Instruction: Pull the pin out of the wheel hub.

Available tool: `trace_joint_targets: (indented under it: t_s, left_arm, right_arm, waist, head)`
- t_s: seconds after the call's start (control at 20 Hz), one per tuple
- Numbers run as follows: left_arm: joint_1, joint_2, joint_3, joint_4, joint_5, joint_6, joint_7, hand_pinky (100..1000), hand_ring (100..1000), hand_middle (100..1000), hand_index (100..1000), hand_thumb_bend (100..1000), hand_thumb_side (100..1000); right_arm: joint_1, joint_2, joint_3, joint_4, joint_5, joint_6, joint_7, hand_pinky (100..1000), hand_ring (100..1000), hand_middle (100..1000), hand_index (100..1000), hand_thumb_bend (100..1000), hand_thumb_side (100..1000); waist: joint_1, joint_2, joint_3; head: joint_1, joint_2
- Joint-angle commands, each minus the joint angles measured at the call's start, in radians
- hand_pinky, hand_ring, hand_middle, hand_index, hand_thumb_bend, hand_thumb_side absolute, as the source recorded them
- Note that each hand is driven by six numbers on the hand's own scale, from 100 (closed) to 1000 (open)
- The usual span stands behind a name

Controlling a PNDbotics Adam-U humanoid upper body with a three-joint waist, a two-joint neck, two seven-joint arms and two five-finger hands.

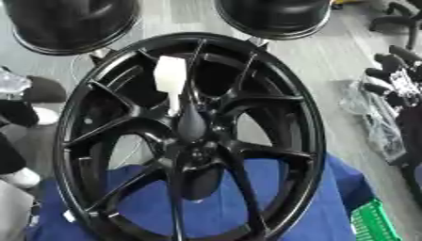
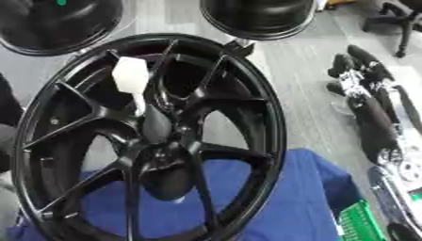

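Floor [image 1: 329,56]: grey, pale. Blue cloth [image 1: 206,207]: near, centre. Green crate [image 1: 375,221]: near right. Two dark round stands [image 2: 260,16]: far.

Black spokes [image 1: 247,106] ring the white pin [image 1: 171,77]; gaps between them open.

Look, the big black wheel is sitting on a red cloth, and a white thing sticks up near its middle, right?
Almost. The cloth under the black wheel is blue, not red; the left eye view shows it. The white thing does stick up near the wheel's middle.
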Motion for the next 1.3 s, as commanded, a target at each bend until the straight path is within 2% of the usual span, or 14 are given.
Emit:
trace_joint_targets:
  t_s: [0.05,0.25,0.5,0.85,1.0,1.3]
  left_arm:
    - [-0.050,-0.020,-0.021,0.079,-0.057,-0.002,-0.053,941,879,810,859,753,611]
    - [-0.099,-0.069,-0.050,0.185,-0.081,-0.022,-0.093,986,911,803,863,771,629]
    - [-0.164,-0.134,-0.084,0.298,-0.108,-0.040,-0.130,1000,925,815,874,752,622]
    - [-0.252,-0.229,-0.127,0.421,-0.135,-0.068,-0.169,987,917,813,876,723,602]
    - [-0.293,-0.275,-0.145,0.471,-0.156,-0.084,-0.188,987,917,813,880,721,605]
    - [-0.327,-0.324,-0.169,0.531,-0.151,-0.107,-0.209,996,921,814,882,702,580]
  right_arm:
    - [-0.004,-0.029,-0.006,-0.010,0.003,0.000,0.002,810,847,847,922,254,559]
    - [-0.001,-0.029,-0.006,-0.009,0.002,0.000,0.001,809,847,847,922,255,559]
    - [0.001,-0.029,-0.005,-0.005,0.002,0.001,0.001,809,847,845,922,254,560]
    - [0.003,-0.027,-0.003,-0.002,0.002,0.002,0.003,809,847,845,922,254,561]
    - [0.005,-0.025,-0.004,-0.001,0.002,0.003,0.001,809,847,845,922,255,561]
    - [0.003,-0.023,-0.006,0.000,-0.002,0.001,-0.003,808,846,845,922,254,560]
  waist:
    - [0.001,-0.032,-0.001]
    - [0.002,-0.035,-0.001]
    - [0.002,-0.039,-0.001]
    - [0.001,-0.044,-0.001]
    - [0.000,-0.045,-0.002]
    - [0.001,-0.047,-0.006]
  head:
    - [0.002,-0.010]
    - [0.002,-0.004]
    - [0.006,0.001]
    - [0.009,0.002]
    - [0.012,-0.009]
    - [0.012,-0.005]
